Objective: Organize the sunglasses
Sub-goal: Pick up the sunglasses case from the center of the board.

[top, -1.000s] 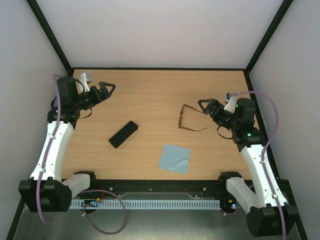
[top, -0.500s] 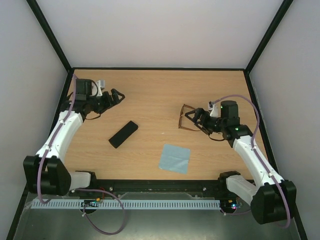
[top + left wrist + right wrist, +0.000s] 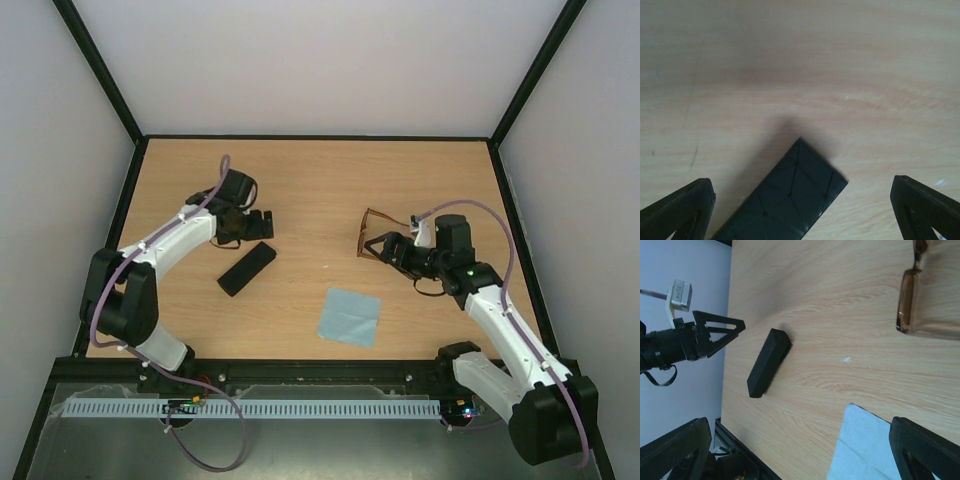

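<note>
The sunglasses (image 3: pixel 368 232) lie unfolded on the wooden table right of centre, brown and amber-tinted; the right wrist view shows one lens (image 3: pixel 907 305) at its top right. My right gripper (image 3: pixel 384 246) stands open just right of them, over the temple arms, with nothing between its fingers (image 3: pixel 675 452). The black case (image 3: pixel 247 268) lies diagonally left of centre. My left gripper (image 3: pixel 258 222) hangs open above the case's far end (image 3: pixel 790 200), one finger (image 3: pixel 677 210) on each side and apart from it.
A light blue cloth (image 3: pixel 349 316) lies flat near the table's front, between case and sunglasses, and shows at the bottom of the right wrist view (image 3: pixel 865 445). Black frame posts and white walls enclose the table (image 3: pixel 320 180).
My left arm has swung from the far left corner rightward to above the case's end. My right gripper has moved left, up to the sunglasses. Both stayed open.
</note>
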### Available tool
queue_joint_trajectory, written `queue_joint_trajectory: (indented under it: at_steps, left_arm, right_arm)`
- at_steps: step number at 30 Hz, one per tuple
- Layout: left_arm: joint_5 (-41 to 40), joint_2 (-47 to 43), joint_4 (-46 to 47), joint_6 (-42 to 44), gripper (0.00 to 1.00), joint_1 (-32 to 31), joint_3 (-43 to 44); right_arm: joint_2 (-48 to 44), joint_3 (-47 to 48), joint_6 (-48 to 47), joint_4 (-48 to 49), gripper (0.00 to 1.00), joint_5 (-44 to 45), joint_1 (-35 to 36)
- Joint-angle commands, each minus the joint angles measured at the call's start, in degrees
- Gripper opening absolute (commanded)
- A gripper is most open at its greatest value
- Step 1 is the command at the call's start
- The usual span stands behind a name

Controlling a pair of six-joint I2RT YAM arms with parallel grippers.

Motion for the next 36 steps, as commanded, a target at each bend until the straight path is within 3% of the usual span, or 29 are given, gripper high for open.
queue_joint_trajectory:
  at_steps: [1, 8, 28, 36]
  left_arm:
    - [-8.52, -2.40, -3.79, 0.02, 0.99, -4.45, -4.87]
    - [-8.88, -2.36, -4.62, 0.69, 0.99, -5.99, -10.37]
    - [-9.29, 6.39, -6.38, 3.28, 0.99, -6.51, -5.63]
    - [-7.80, 2.86, -9.36, 1.75, 0.99, -7.93, -2.30]
  right_arm:
    - [-3.55, -3.27, -1.19, -1.00, 0.98, -1.74, 0.26]
    - [-6.97, -7.18, -0.16, 0.26, 0.99, -2.85, 0.32]
    - [-7.15, -10.87, -0.03, 2.67, 0.99, -2.19, 0.33]
    - [-6.79, -11.02, -0.25, 3.01, 0.99, -2.05, 0.31]
